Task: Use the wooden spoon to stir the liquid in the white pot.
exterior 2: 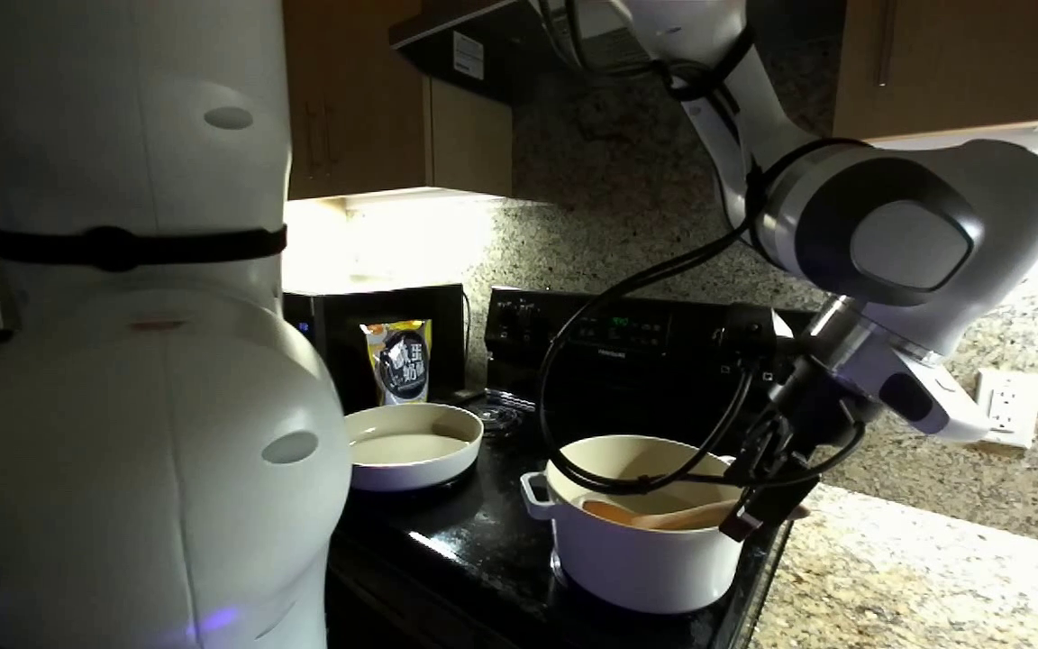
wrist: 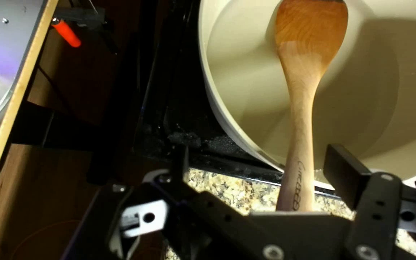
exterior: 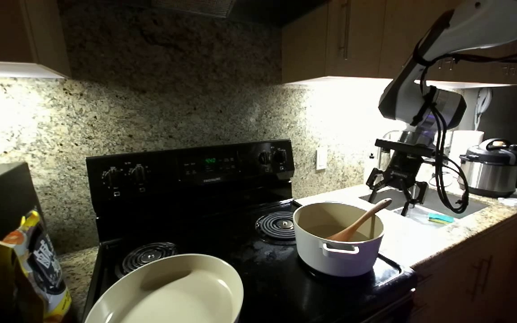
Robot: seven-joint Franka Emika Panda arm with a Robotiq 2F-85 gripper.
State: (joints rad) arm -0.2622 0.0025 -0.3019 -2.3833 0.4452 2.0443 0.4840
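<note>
Wood shows warm against a cream lining: the wooden spoon (wrist: pixel 302 94) lies slantwise in the white pot (exterior: pixel 312 253), its broad head down in the tan liquid (wrist: pixel 359 97) and darker past a line across it, its long handle reaching over the rim and out above the granite counter (wrist: pixel 233 187). Dark lettering runs along that handle, too rough to read. Around it, the gripper (exterior: pixel 388 206) has its jaws well apart; in the wrist view the handle passes between the fingers (wrist: pixel 345 177), clear of both and nearer to one. In an exterior view a finger hides part of the handle, and the tip pokes out beyond. The pot sits upright near a corner of the black stove (exterior: pixel 267 278), just beside a coil burner (exterior: pixel 276 224). From the arm (exterior 2: pixel 933 180) hangs a black cable (exterior 2: pixel 636 487), which crosses in front of the pot in an exterior view. Both exterior views show a pale oval dish (exterior 2: pixel 411 478) on the same stove, and a printed pouch (exterior 2: pixel 404 365) standing before a black appliance (exterior 2: pixel 330 351). Green digits glow on the stove's back panel (exterior: pixel 195 179). Farther along are a sink (exterior: pixel 469 204), a teal-and-yellow sponge (exterior: pixel 440 218) and a steel cooker (exterior: pixel 494 175) with a black lid.
</note>
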